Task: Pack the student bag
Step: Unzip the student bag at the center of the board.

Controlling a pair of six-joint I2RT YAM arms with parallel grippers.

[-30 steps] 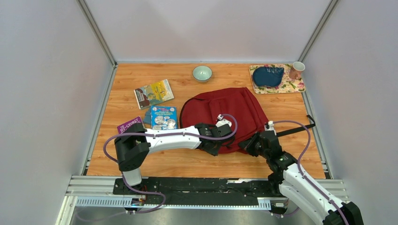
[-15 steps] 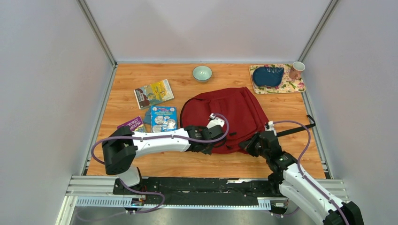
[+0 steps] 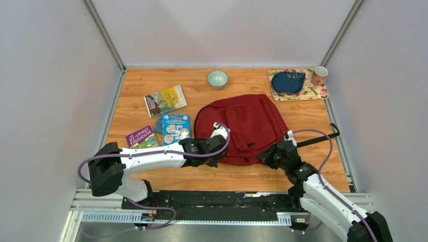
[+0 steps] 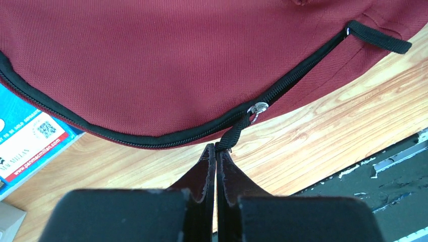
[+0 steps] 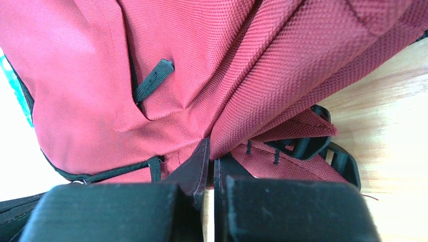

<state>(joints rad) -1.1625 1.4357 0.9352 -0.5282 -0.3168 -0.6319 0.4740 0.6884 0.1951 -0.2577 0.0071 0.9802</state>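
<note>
Wooden bench (image 3: 151, 174) underneath everything. Dark red student bag (image 3: 242, 123) lying flat on it, right of centre. Left of the bag, three titles: yellow book (image 3: 165, 100) farthest back, blue book (image 3: 176, 126) against the bag's left edge, purple book (image 3: 142, 137) nearest. Far right corner: floral mat (image 3: 303, 93) carrying a dark blue pouch (image 3: 288, 81), pink mug (image 3: 319, 75) at its far right corner. Pale green bowl (image 3: 217, 78) near the far edge. Right claw (image 5: 211, 151) pinched tight on a red fabric fold at the bag's near right corner. Left claw (image 4: 216, 151) clamped on the black zipper pull (image 4: 234, 133) at the bag's near edge.
</note>
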